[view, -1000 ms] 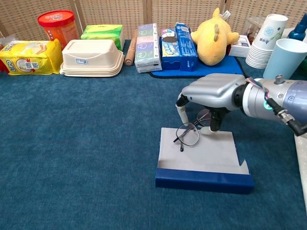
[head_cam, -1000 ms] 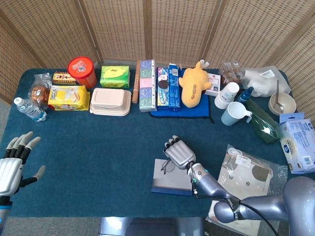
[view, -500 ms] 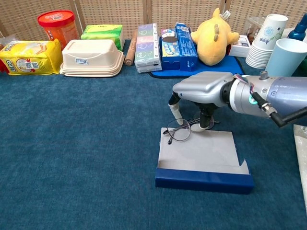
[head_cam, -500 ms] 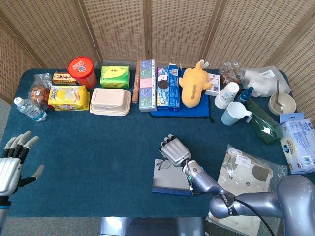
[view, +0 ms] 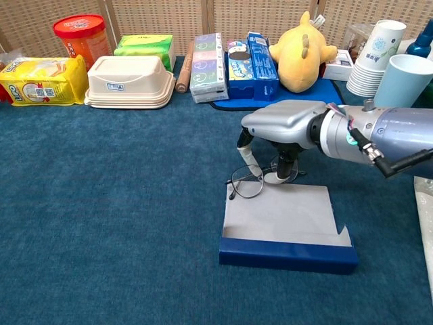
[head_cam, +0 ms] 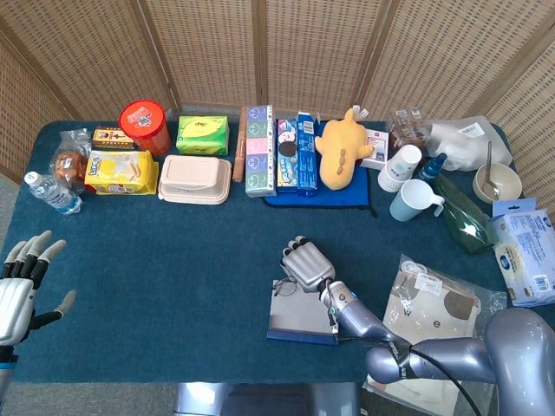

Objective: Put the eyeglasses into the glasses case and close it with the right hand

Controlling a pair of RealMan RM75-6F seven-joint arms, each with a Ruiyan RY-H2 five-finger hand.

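Observation:
The open glasses case (view: pixel 284 227) (head_cam: pixel 295 316) lies flat on the blue cloth, grey inside with a dark blue front wall. Thin-framed eyeglasses (view: pixel 247 181) (head_cam: pixel 284 285) hang over the case's far left corner. My right hand (view: pixel 284 125) (head_cam: pixel 305 264) is above them, palm down, pinching the frame between thumb and a finger. One lens juts out past the case's back edge. My left hand (head_cam: pixel 22 286) hovers at the table's left edge with fingers spread and nothing in it; the chest view does not show it.
Along the back stand a red canister (view: pixel 82 35), yellow packet (view: pixel 40 80), beige lunch box (view: pixel 130 82), tissue packs (view: pixel 208 66), cookie box (view: pixel 249 62) and yellow plush (view: pixel 302 53). Cups (view: pixel 406 80) stand at right, a plastic bag (head_cam: pixel 438 303) lies right of the case.
My right hand has carried the eyeglasses left and toward the back, from over the case's middle to its far left corner. The left hand barely moved.

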